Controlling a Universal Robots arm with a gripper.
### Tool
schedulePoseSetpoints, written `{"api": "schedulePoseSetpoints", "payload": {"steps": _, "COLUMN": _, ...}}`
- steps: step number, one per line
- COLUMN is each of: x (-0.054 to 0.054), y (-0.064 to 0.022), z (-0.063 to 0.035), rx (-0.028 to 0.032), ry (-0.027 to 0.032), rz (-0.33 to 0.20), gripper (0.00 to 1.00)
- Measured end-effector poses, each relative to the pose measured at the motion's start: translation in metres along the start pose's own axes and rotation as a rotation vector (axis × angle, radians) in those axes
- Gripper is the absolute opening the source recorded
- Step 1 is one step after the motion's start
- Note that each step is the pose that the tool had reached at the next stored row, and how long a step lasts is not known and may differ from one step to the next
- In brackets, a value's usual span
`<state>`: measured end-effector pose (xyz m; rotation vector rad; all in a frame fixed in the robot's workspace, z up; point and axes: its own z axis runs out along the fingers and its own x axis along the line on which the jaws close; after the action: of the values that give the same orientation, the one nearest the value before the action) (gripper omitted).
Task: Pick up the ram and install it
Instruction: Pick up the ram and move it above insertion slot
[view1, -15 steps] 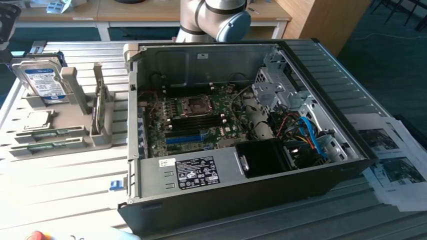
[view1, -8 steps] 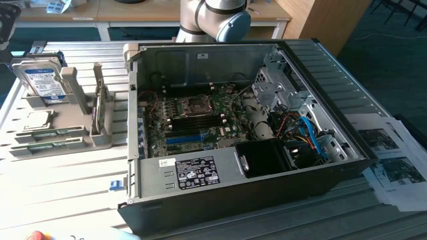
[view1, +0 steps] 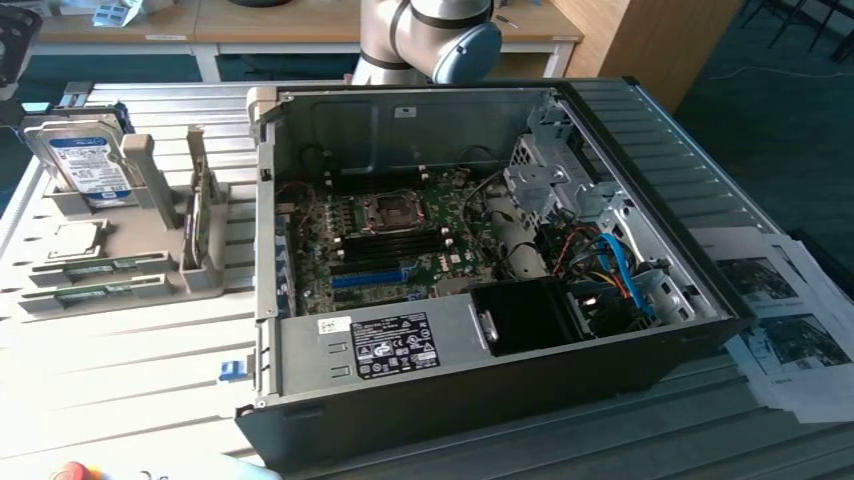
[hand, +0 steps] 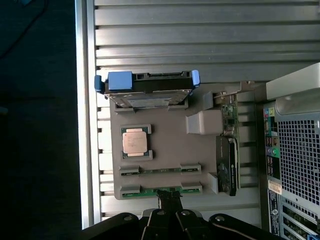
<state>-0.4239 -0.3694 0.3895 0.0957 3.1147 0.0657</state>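
so, the ram (hand: 150, 190) lies in the outermost slot of a grey tray (hand: 170, 150), the slot farthest from the hard drive (hand: 147, 87), with a grey clip at each end. it shows as a thin green strip. its long axis runs across the tray, parallel to the hard drive's broad side and to a second stick (hand: 160, 170) in the next slot. it lies at right angles to the card (hand: 227, 165) standing on edge along the tray's side nearest the computer case (view1: 667, 140). in the exterior view it runs left to right, its right end pointing toward the case. a processor chip (hand: 136, 141) sits between the second stick and the hard drive. the gripper (hand: 170, 199) has its jaws closed together with nothing between them. in the wrist view its tip lines up with the middle of the ram, and i cannot tell whether it touches. the tray rests on a slatted table (hand: 175, 30) beside the open case.
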Motion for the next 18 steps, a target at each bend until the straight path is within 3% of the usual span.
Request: {"api": "schedulePoseSetpoints", "payload": {"steps": 18, "x": -0.0001, "y": -0.0001, "z": 0.0, "rx": -0.0045, "ry": 0.0081, "rz": -0.19, "gripper": 0.1}}
